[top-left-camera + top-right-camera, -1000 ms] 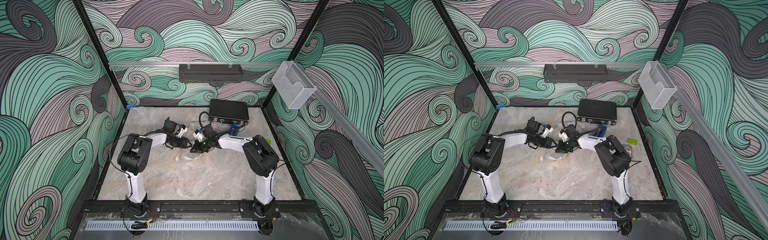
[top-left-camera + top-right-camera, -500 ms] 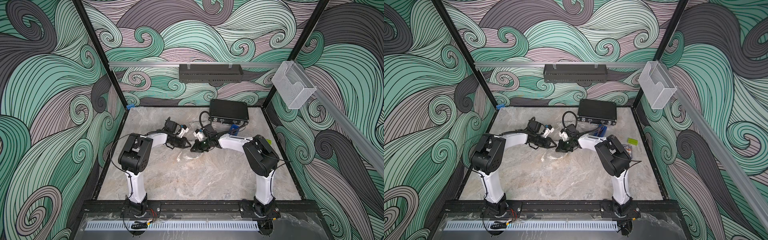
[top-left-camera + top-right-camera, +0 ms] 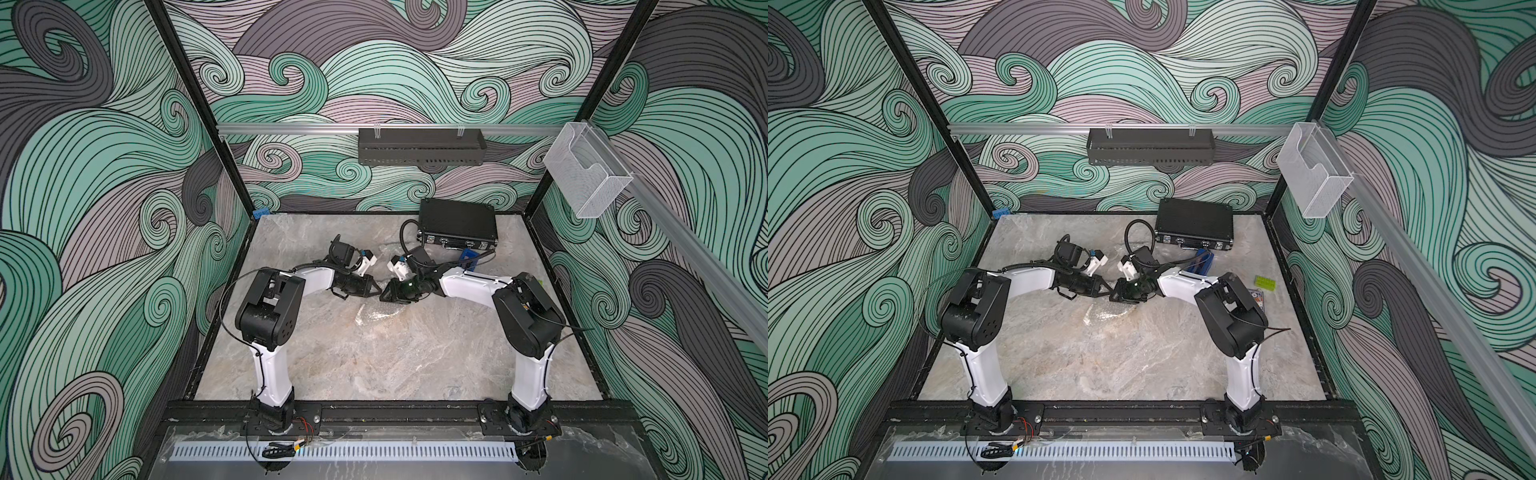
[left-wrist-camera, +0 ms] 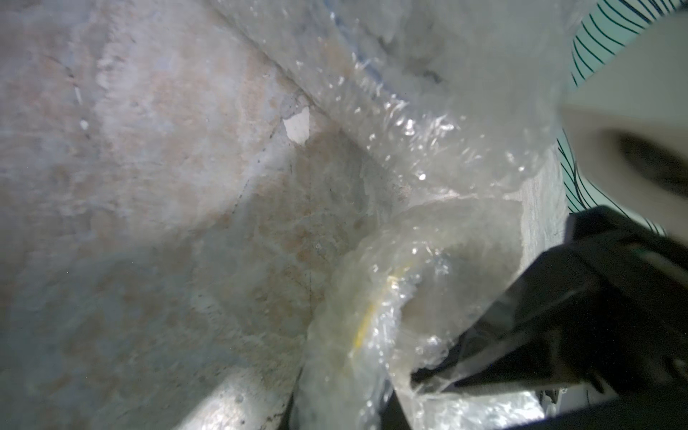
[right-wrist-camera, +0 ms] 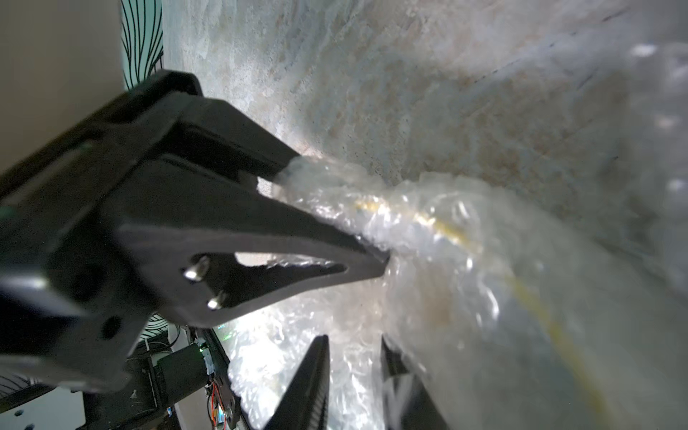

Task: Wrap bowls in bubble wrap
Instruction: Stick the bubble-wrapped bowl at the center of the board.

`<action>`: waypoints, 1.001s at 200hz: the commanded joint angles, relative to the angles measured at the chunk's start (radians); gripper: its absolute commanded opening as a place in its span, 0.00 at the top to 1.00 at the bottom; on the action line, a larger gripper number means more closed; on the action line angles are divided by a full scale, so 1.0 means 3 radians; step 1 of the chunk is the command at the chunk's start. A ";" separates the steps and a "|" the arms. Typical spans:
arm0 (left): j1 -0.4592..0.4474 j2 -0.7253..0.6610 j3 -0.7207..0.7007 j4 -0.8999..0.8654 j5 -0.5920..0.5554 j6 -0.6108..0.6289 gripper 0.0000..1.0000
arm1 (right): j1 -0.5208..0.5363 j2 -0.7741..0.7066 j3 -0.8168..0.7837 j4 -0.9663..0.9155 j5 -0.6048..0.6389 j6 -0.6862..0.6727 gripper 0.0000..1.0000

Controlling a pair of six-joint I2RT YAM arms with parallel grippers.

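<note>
A crumpled bundle of clear bubble wrap (image 3: 375,316) lies mid-table in both top views. A yellow streak of a bowl (image 5: 443,229) shows through the wrap in the right wrist view and also in the left wrist view, where the bowl (image 4: 366,320) lies inside the bubble wrap (image 4: 428,156). The rest of it is veiled. My left gripper (image 3: 377,291) is shut on a wad of the wrap's far edge, its black fingers (image 5: 327,231) pinching it. My right gripper (image 3: 387,295) faces it tip to tip, its jaws open, with wrap (image 5: 353,372) lying in the gap.
A black case (image 3: 457,224) sits at the back right with a blue object (image 3: 469,259) before it. A green brick (image 3: 1265,284) lies by the right wall. A clear holder (image 3: 586,174) hangs on the right rail, and a black tray (image 3: 419,145) on the back wall.
My left gripper has shut on the bubble wrap. My right gripper, shut before, has opened. Both arms stay almost where they were.
</note>
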 commanded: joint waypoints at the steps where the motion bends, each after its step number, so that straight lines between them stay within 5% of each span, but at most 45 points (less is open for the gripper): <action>1: 0.0018 -0.0184 -0.0014 0.0149 -0.0111 -0.0088 0.96 | -0.0013 -0.0195 -0.0114 -0.0287 0.0132 -0.0046 0.66; 60: 0.0018 -0.0253 -0.0067 0.0205 -0.0155 -0.0145 0.97 | -0.0015 -0.0676 -0.0250 -0.0469 0.0282 -0.0173 0.65; 108: 0.0014 -0.0255 -0.0077 0.0226 -0.0159 -0.0164 0.97 | 0.0040 -0.0745 -0.0195 -0.0363 0.0121 -0.0139 0.85; 154: 0.0014 -0.0267 -0.0082 0.0223 -0.0168 -0.0166 0.98 | 0.0103 -0.0612 0.0038 -0.0416 -0.0016 -0.0142 0.92; 200: 0.0012 -0.0335 -0.0133 0.0246 -0.0208 -0.0171 0.99 | 0.0097 -0.1039 -0.0084 -0.0823 0.0371 -0.0335 0.85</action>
